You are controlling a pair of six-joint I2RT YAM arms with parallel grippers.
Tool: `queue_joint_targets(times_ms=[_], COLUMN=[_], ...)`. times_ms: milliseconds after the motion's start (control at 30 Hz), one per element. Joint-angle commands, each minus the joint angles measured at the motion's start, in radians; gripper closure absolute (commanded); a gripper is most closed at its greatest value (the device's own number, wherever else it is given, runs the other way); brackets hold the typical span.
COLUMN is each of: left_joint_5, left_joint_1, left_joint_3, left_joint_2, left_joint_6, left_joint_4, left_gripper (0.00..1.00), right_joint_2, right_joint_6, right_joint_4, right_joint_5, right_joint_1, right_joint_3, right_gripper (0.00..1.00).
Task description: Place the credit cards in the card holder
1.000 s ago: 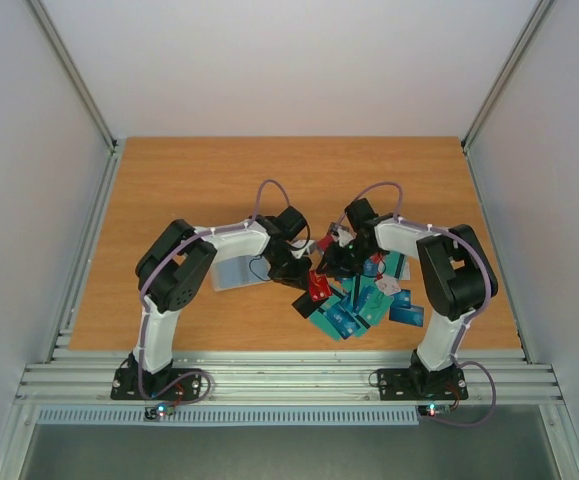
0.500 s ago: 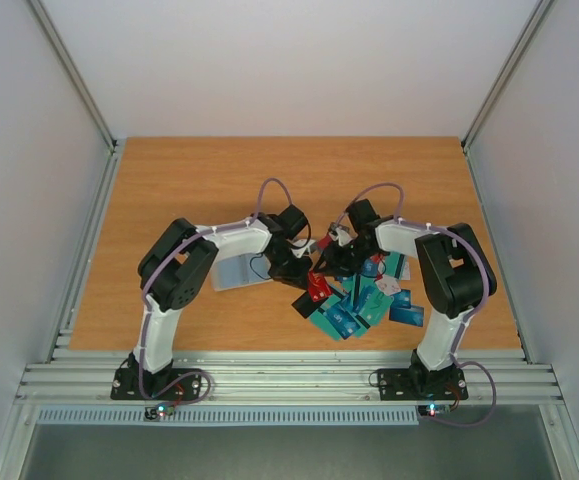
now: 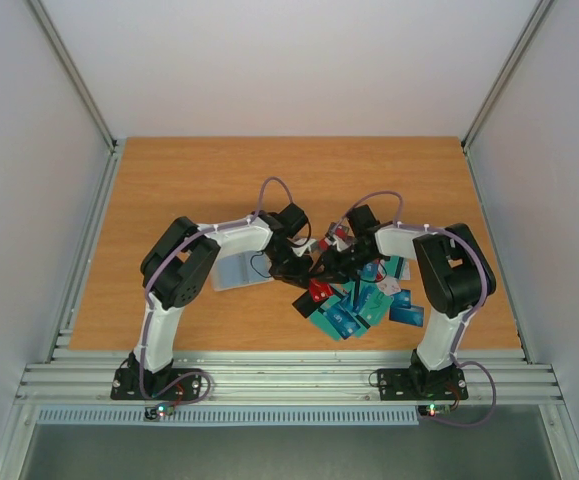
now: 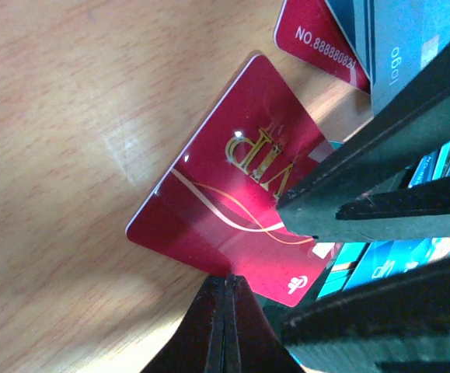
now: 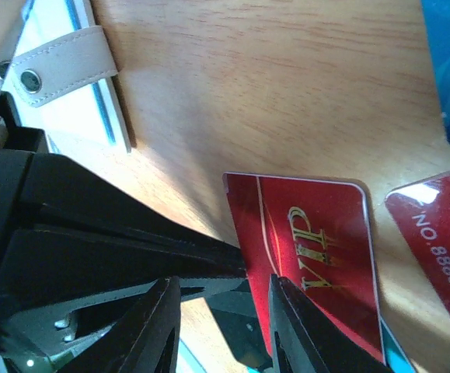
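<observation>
— Both end effectors have drawn together at the red VIP card (image 4: 232, 194).
— Left end effector (image 4: 226, 295) is shut, tip against its edge. Right end effector (image 5: 223, 286) sits part open astride a corner, grip unclear. It should clamp firmly, then carry to the card holder (image 3: 241, 272) on the surface (image 3: 169, 180).

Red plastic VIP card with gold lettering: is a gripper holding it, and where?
The left gripper, shut, only touches the red plastic VIP card midway along one long edge.

The right gripper (image 5: 223, 286) sits further left than a second ago, and the left gripper (image 4: 227, 286) has stayed in place; their tips now meet at the red VIP card (image 4: 225, 194) (the left's closed tip touches its edge).
</observation>
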Motion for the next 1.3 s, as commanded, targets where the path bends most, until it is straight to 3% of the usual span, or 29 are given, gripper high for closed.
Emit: queue_joint_targets(times_ms=[0, 200, 467, 600, 733, 867, 1067, 1267], left_joint_5=[-0.143, -0.145, -0.133, -0.124, -0.154, -0.201, -0.226, -0.218], left_joint_1=[-0.001, -0.001, -0.002, -0.004, -0.009, -0.014, -0.015, -0.014], left_joint_3=[-0.047, -0.05, -0.126, -0.182, -0.191, -0.194, -0.258, -0.293], left_joint_2=[0.089, 0.011, -0.139, -0.186, -0.189, -0.208, -0.257, -0.252], left_joint_6=[0.023, 0.017, 0.001, -0.024, -0.063, -0.133, -0.403, -0.557], left_joint_4=[0.023, 0.017, 0.032, 0.073, 0.084, 0.096, 0.237, 0.335], left_gripper=[0.99, 0.99, 0.97, 0.97, 0.97, 0.88, 0.58, 0.47], right_joint_2=[-0.07, -0.208, -0.433, -0.508, -0.485, -0.425, -0.276, -0.164], right_joint_6=[0.001, 0.009, 0.086, 0.135, 0.112, 0.072, 0.012, -0.011], right_joint_4=[-0.023, -0.126, -0.245, -0.253, -0.243, -0.191, -0.151, -0.127], right_joint_5=[-0.047, 0.084, 0.327, 0.351, 0.336, 0.304, 0.275, 0.258], right_joint_1=[0.005, 0.005, 0.005, 0.005, 0.005, 0.005, 0.005, 0.005], right_joint_3=[0.003, -0.023, -0.177, -0.237, -0.221, -0.179, -0.071, -0.003], right_gripper=[0.67, 0.67, 0.65, 0.63, 0.59, 0.55, 0.54, 0.54])
